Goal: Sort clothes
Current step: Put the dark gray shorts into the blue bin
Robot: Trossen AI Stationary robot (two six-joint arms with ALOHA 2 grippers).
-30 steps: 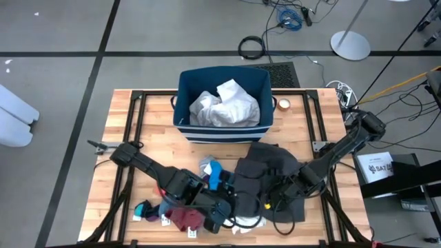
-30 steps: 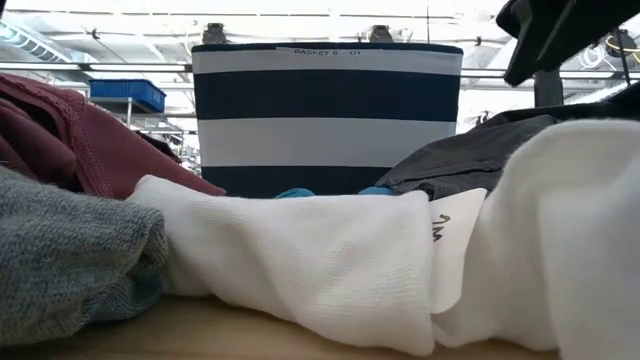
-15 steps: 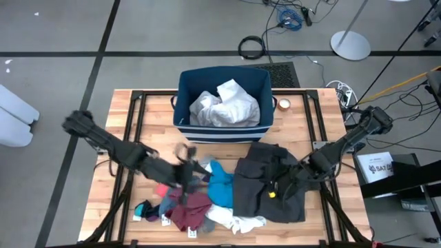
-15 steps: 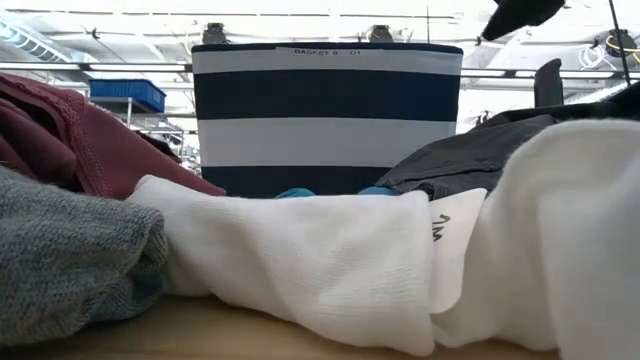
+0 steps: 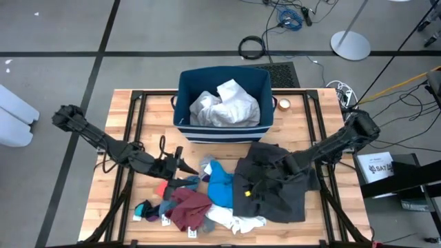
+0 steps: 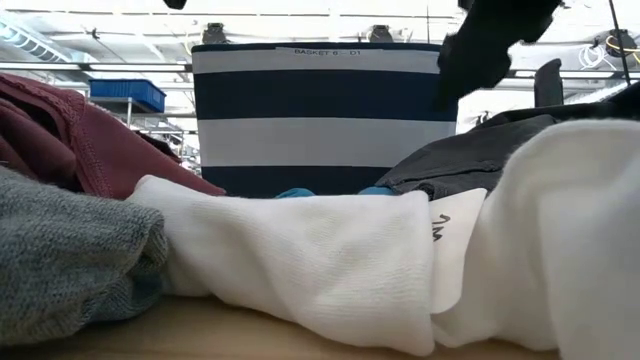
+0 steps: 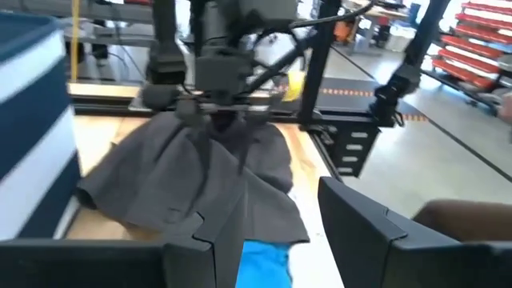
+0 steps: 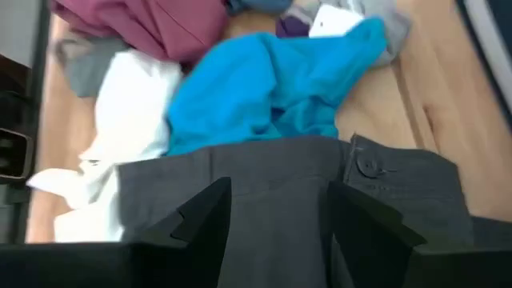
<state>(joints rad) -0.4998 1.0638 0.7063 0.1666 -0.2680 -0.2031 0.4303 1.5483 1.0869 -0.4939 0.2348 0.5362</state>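
Observation:
The dark grey garment [image 5: 275, 189], trousers with a buttoned waistband [image 8: 368, 164], lies right of centre, and my right gripper [image 5: 256, 184] is part open above it. A bright blue piece [image 5: 220, 184] lies beside it. Maroon [image 5: 187, 208] and white [image 5: 238, 222] pieces and small socks [image 5: 146, 210] lie at the near edge. My left gripper [image 5: 185, 165] is open and empty, left of the blue piece, which shows between its fingers [image 7: 264, 264]. White garments [image 5: 224, 103] lie in the striped navy bin [image 5: 185, 103]. My right gripper is open and empty above the dark grey garment [image 7: 218, 122], fingers pointing down. The cloth lies on the table below the fingers. In its own wrist view grey cloth [image 8: 276, 208] shows in the gap between the fingers.
The navy and white striped bin [image 6: 325, 110] stands at the far middle of the wooden table [image 5: 148, 114]. A small round roll [image 5: 283, 105] lies right of the bin. Black frame rails [image 5: 131, 138] run along the table's sides.
My left gripper has left the pile at the near edge and gone toward the table's far left, leaving the blue piece uncovered. My right gripper has gone toward the table's left and far edge without the dark grey garment, which stays lying on the table.

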